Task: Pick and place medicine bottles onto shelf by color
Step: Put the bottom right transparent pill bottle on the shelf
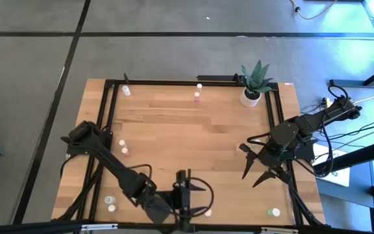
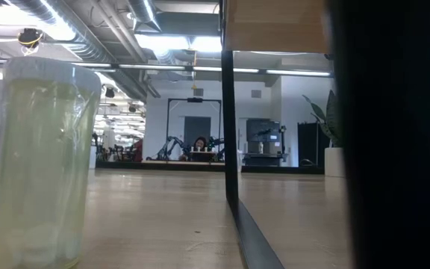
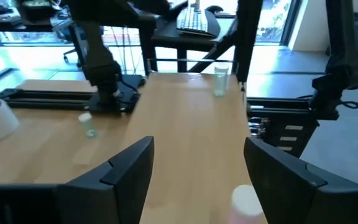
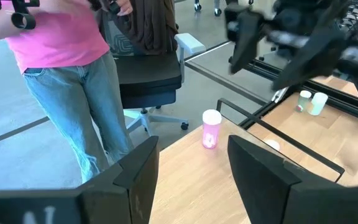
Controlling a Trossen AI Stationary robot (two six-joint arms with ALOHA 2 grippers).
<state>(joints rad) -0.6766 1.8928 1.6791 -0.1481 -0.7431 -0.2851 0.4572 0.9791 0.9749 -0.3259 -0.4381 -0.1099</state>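
1. The medicine bottles lie scattered over the planked tabletop [image 1: 193,136]: a pink bottle [image 1: 197,97] and a whitish one [image 1: 199,86] near the far edge, another at the far left corner [image 1: 126,91], two beside the left frame rail [image 1: 124,147], two near the front left corner [image 1: 110,203], and a green bottle [image 1: 274,212] at the front right. A pale yellow bottle [image 2: 42,161] fills the near left of the low view.

2. No pale shelf panel can be made out with certainty in these views, so where the bottles should end up cannot be told.

3. The left gripper [image 1: 186,200] is raised over the front edge, jaws wide and holding nothing; its wrist view shows a white cap [image 3: 246,200] just beside the right-hand finger [image 3: 284,180] — not between the fingers.

4. The step in hand looks like a pick at the front edge. To do it well, the left gripper would shift sideways until the cap is centred, then lower and close gently, since so small a bottle tips easily.

5. The left arm reaches from the table's left side, bent along the front.

6. The right gripper [image 1: 260,170] hovers at the right rail, fingers apart and empty, facing the pink bottle [image 4: 211,129] in its wrist view — beyond it a person stands off the table.
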